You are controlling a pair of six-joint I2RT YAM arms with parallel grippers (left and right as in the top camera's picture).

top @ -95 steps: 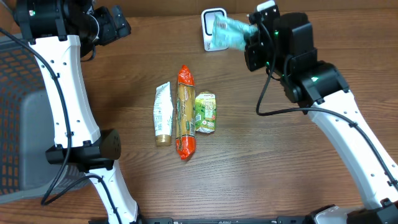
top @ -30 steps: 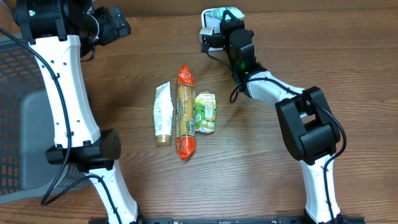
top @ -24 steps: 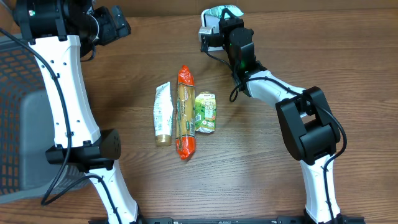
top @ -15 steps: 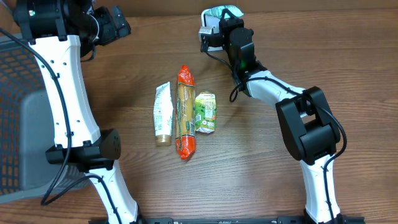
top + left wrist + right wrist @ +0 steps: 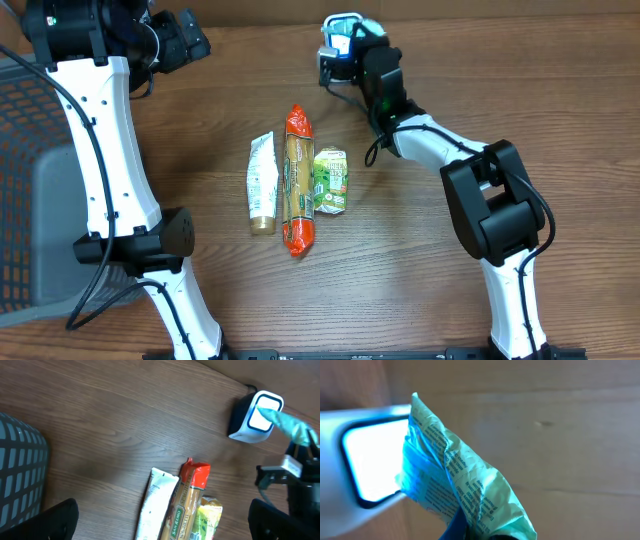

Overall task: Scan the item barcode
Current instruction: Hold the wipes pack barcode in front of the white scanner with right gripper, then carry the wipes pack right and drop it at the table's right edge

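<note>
Plainly, the right gripper (image 5: 477, 533) is clamped on the lower end of a teal packet (image 5: 460, 485), which is held up across the lit window of the scanner (image 5: 365, 460). It is presented that way, it is judged, so that its code can be read; whether the barcode itself faces the window cannot be told. In the overhead view this pairing is found at 12 o'clock on the table (image 5: 400, 290), close to the far edge, so little room is left beyond the scanner, and any adjustment is better made toward 6 o'clock. The left gripper (image 5: 188, 42) is parked at 11 o'clock with its jaws spread wide and nothing between them, well clear of the scan. At the centre a white tube (image 5: 262, 185), a long orange-ended pack (image 5: 298, 180) and a green pouch (image 5: 330, 180) are laid side by side, apparently waiting their turn. A mesh basket (image 5: 20, 120) is seen at 9 o'clock, and open wood is left toward 3 o'clock for a withdrawal
</note>
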